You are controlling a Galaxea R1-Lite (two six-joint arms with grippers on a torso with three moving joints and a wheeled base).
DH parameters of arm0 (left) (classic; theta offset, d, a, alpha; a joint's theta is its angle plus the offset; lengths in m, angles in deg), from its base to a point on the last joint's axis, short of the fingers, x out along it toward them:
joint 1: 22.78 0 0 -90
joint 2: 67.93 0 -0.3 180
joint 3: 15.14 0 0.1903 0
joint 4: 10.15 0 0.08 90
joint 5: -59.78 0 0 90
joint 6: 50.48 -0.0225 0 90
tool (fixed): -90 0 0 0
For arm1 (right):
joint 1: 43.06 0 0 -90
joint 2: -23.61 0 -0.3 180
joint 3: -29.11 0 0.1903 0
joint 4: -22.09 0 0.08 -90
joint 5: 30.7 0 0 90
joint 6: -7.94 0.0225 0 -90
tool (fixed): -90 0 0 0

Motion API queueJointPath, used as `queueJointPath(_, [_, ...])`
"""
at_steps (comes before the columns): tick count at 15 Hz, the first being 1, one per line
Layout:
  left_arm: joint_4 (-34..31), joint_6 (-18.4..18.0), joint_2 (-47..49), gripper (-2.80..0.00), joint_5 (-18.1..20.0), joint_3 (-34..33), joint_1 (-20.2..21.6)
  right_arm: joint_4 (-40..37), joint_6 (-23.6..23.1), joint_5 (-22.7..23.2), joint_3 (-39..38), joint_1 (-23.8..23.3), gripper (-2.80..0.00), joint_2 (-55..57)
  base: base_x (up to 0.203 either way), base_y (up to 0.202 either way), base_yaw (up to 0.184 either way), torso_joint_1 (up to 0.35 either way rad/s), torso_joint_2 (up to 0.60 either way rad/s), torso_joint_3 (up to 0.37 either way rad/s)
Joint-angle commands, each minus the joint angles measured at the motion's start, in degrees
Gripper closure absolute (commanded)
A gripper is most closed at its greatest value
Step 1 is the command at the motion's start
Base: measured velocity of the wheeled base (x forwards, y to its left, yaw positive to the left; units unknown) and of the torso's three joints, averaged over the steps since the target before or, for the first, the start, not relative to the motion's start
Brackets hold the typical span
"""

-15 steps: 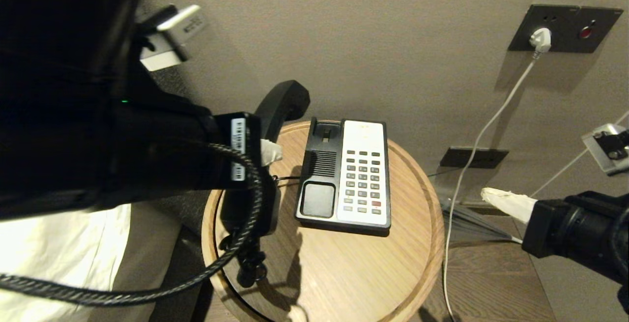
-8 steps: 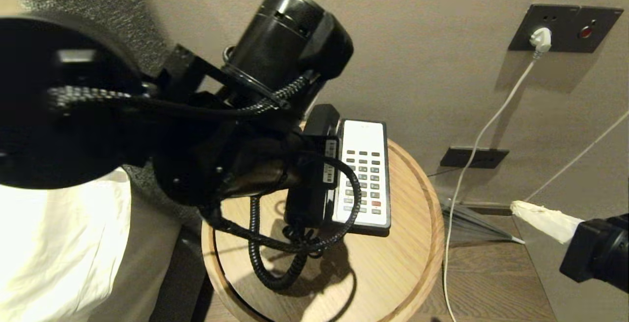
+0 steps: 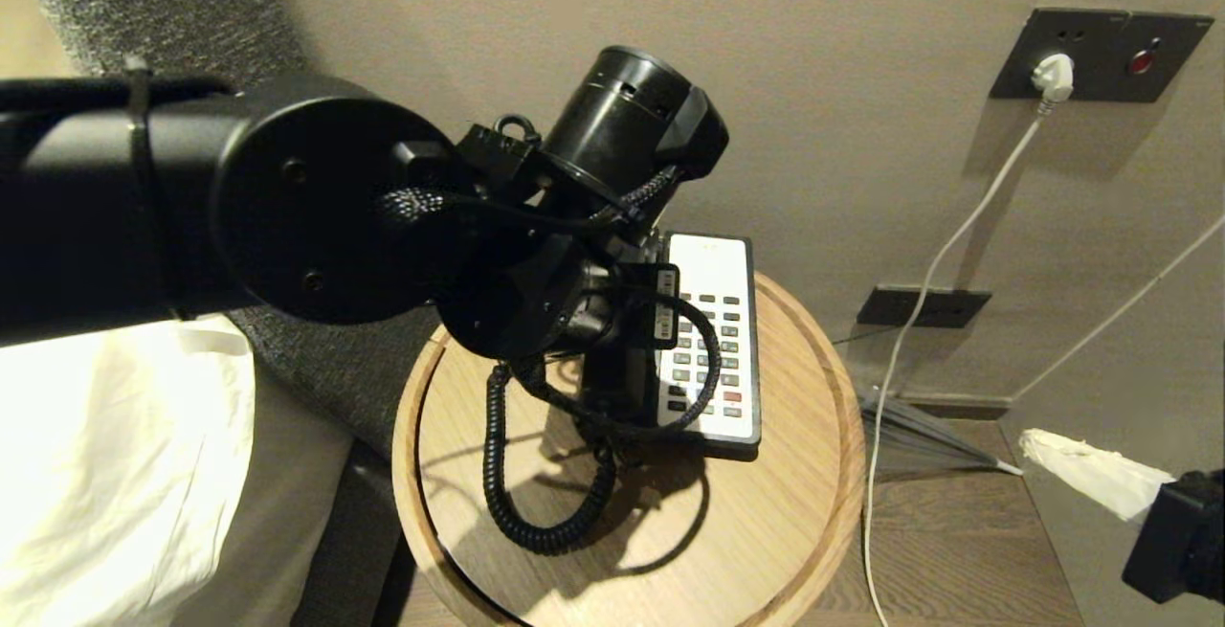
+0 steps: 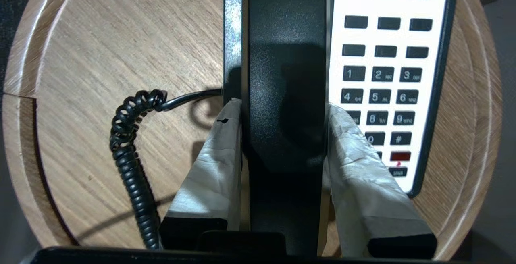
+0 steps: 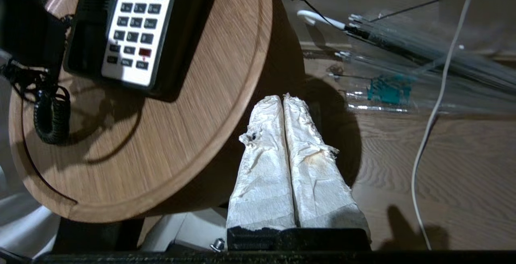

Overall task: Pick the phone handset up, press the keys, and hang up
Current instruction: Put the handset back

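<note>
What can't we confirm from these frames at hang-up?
- Cradle seating: in the left wrist view the phone handset covers the base's cradle; contact underneath cannot be told.
- Handset ends: both cut off by that view's edges.
- Head view: the left arm hides the left pincer and most of the handset.
- Key labels on the phone base: too small in the head view.
- Right pincer: off the table, shut.

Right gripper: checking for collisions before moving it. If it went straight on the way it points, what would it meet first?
Probably the edge of the round table; the shut right gripper points toward the table's rim, though depth is unclear.
</note>
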Motion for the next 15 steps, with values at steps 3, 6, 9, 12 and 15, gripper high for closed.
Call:
queueJointPath(3, [-0.1,-0.7,1.6,0.00,-0.2,0.5,0.1,0.1,0.1,-0.1,-0.7,0.0,0.00,-1.2,0.000,0.000,0.000,0.000,0.00,0.000])
queueJointPath(6, [-0.1,-0.8,2.0,0.00,-0.2,0.5,0.1,0.1,0.1,0.1,-1.0,0.0,0.00,-1.0,0.000,0.000,0.000,0.000,0.00,0.000])
queueJointPath(9, [-0.1,-0.8,3.0,0.00,-0.2,0.5,0.7,0.1,0.1,0.2,-1.0,0.0,0.00,-1.3,0.000,0.000,0.000,0.000,0.00,0.000])
queueJointPath(12, [-0.1,-1.8,3.4,0.00,-0.2,0.5,1.2,0.2,0.1,0.3,-1.6,0.0,0.00,-1.7,0.000,0.000,0.000,0.000,0.00,0.000])
queueJointPath(15, [0.1,-2.3,3.3,0.00,-0.3,0.8,2.2,0.2,0.1,0.5,-2.1,0.0,0.00,-1.7,0.000,0.000,0.000,0.000,0.00,0.000])
